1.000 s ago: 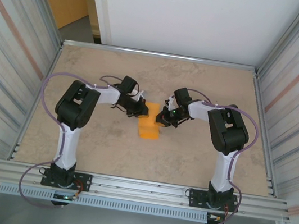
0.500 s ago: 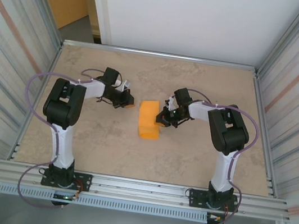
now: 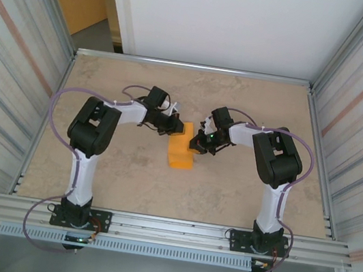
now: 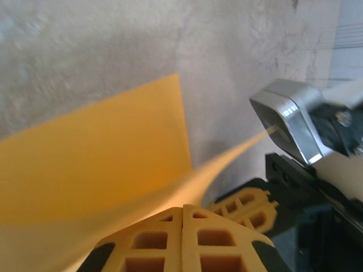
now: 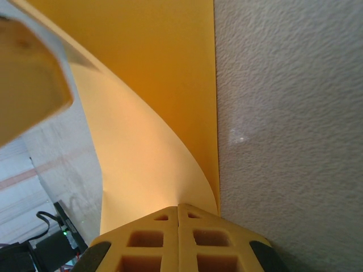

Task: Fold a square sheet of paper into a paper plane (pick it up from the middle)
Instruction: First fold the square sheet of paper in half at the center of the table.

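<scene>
- our left gripper (image 4: 182, 212) has its yellow pads pressed flat together, and a curled edge of the square sheet of paper (image 4: 96, 153) runs in between them.
- our right gripper (image 5: 178, 208) is squeezed tight in the same way, pinching the same sheet at the opposite edge.
- out from both pinches we see an upper layer of paper bowing upward, while a lower layer lies flat on the table (image 3: 255, 106).
- from above, the two grippers face each other near the table's middle, with the orange sheet between them and reaching toward the arm bases.
- the sheet's far end is lifted at the fingers, and its near end rests on the table.
- striped walls (image 3: 10, 81) flank the table.
</scene>
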Available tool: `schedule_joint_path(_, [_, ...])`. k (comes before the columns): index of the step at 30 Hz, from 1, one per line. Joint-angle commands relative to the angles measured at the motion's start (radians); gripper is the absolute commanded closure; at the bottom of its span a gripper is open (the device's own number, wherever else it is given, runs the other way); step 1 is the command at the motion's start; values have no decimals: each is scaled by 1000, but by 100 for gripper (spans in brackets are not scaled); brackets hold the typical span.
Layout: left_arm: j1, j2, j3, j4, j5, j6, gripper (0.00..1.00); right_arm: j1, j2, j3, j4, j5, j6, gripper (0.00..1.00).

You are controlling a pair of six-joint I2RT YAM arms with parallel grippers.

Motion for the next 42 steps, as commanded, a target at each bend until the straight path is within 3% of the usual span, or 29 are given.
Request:
schedule_joint_path(1, [32, 48, 37, -52, -13, 2, 95, -15, 158, -118, -205, 347, -9, 100])
schedule_joint_path(9, [129, 100, 105, -178, -122, 69, 96, -18, 157, -121, -204, 351, -10, 100])
schedule_joint_path(17, [161, 74, 240, -308, -99, 98, 96, -18, 158, -119, -203, 351, -8, 100])
schedule_joint_path(22, [112, -46, 163, -280, -70, 62, 95, -15, 156, -122, -204, 352, -7, 100])
schedule_joint_path(32, [-68, -187, -113, -153, -15, -65, 96, -13, 156, -128, -203, 350, -9, 100])
schedule_joint_path(42, [-82, -195, -260, -49, 29, -134, 96, -9, 161, -125, -206, 352, -9, 100])
